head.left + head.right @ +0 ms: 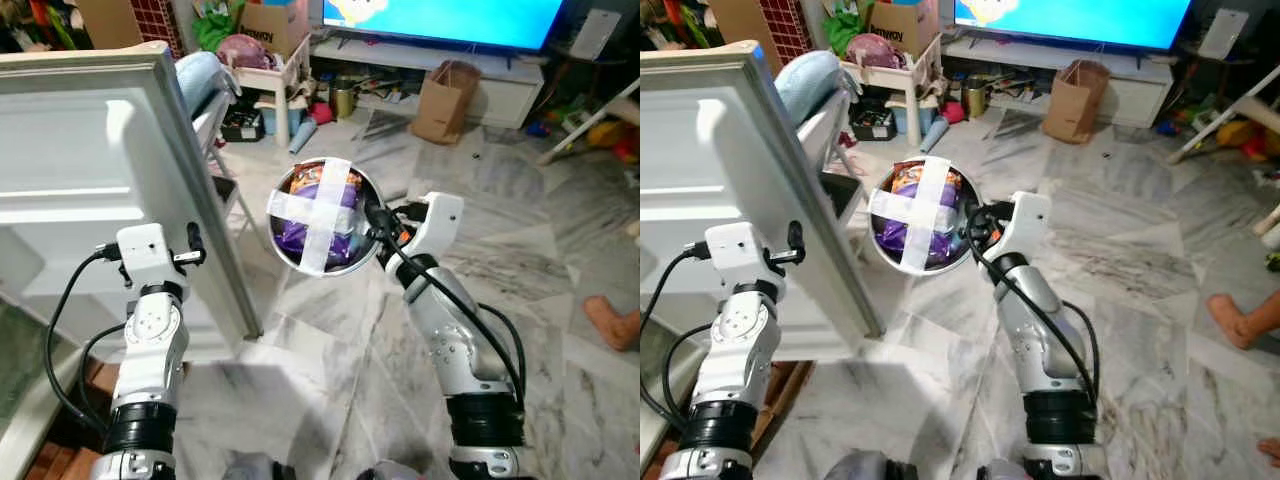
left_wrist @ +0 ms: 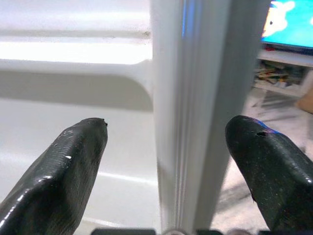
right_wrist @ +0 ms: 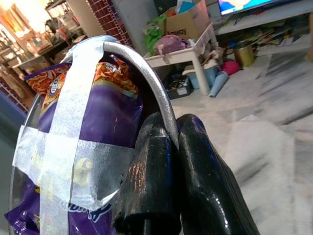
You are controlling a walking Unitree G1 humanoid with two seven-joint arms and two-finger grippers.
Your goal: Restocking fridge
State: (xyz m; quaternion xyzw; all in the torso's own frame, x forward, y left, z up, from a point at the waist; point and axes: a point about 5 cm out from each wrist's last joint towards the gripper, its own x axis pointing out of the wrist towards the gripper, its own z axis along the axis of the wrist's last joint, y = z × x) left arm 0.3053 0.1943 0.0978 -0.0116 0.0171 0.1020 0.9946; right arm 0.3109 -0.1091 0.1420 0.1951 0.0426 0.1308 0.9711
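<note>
Robot at the open fridge door, a taped bowl of snacks held up in its right arm.

The metal bowl is round and shiny, tipped so its mouth faces the camera, packed with a purple and orange snack bag and sealed by a cross of whitish tape (two strips, edge to edge). It hangs in the air over the marble floor, just beside the edge of the white fridge door. The right gripper has its fingers pinched together on the bowl's rim, one inside and one outside. The left gripper has its fingers spread wide, straddling the door's edge without visibly touching it.
</note>
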